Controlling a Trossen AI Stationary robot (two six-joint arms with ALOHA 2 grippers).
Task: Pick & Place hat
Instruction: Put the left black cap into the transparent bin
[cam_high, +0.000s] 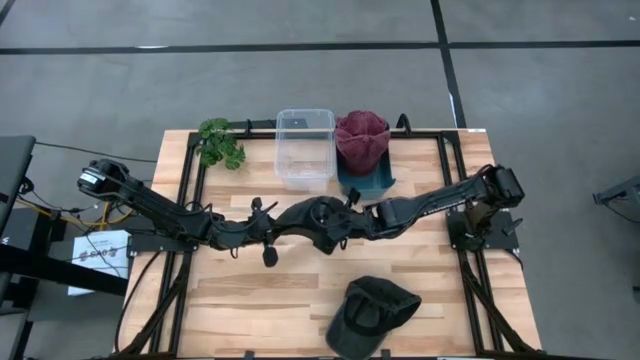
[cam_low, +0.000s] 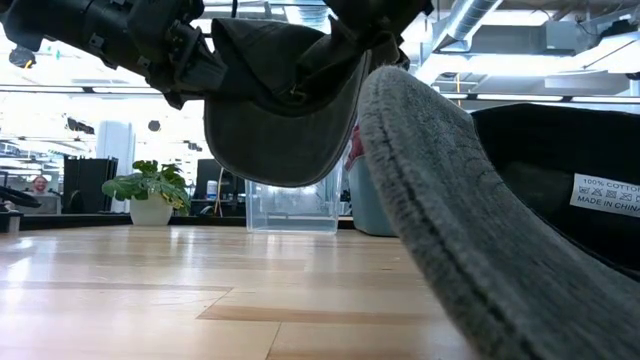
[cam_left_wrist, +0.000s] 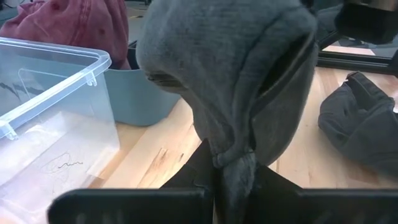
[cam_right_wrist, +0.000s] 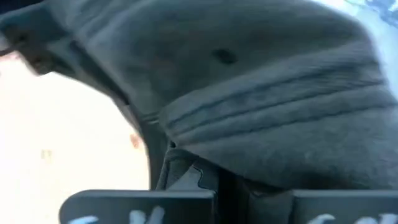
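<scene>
A dark grey cap (cam_high: 318, 214) hangs in the air over the middle of the table, held between both arms. The low view shows the cap (cam_low: 285, 110) lifted clear, its brim hanging downward. My left gripper (cam_high: 278, 228) is at its left side and my right gripper (cam_high: 352, 214) at its right side; both are shut on it. A second dark cap (cam_high: 370, 314) lies flat on the table at the near edge, and its brim (cam_low: 450, 230) fills the foreground of the low view. My left gripper pinches a bunched fold of the cap's cloth (cam_left_wrist: 232, 163) between its two fingers, coming roughly level from the table's left. The cap is lifted clear of the table and bulges out beyond the fingers. My right gripper pinches the cap's edge, below its stitched band (cam_right_wrist: 200, 172), between its two fingers, coming from the table's right. The cloth fills the view and hides the fingertips; the cap is off the table.
A clear plastic bin (cam_high: 305, 146) stands at the far middle of the table. Next to it on the right, a teal bin (cam_high: 372, 180) holds a dark red hat (cam_high: 361, 138). A potted plant (cam_high: 221, 142) stands far left. Bare wood lies near left.
</scene>
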